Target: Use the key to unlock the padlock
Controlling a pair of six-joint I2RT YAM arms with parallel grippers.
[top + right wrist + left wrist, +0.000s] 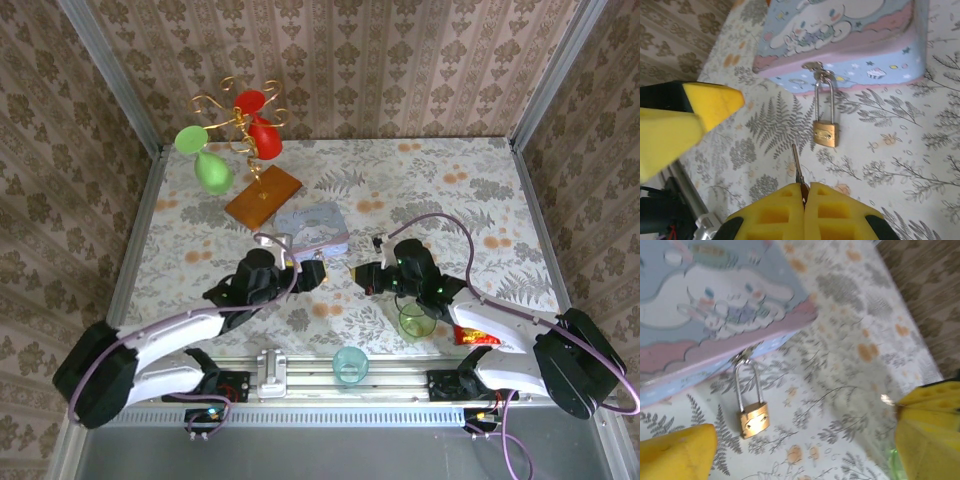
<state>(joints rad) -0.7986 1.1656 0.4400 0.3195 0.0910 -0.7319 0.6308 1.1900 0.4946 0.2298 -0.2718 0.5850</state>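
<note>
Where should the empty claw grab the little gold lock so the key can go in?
The left claw should pinch the lock across the two side edges of its gold body, coming down from above. It lies flat on the table with its loop hooked to the tin, so the body is the chunky part. Leave free the end facing the key in the right claw.

left claw (805, 440) spread — right claw (804, 192) clamps key (798, 165)

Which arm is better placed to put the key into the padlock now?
Right. The right gripper is shut on the key, whose tip points toward the padlock. The left gripper is open, empty.
</note>
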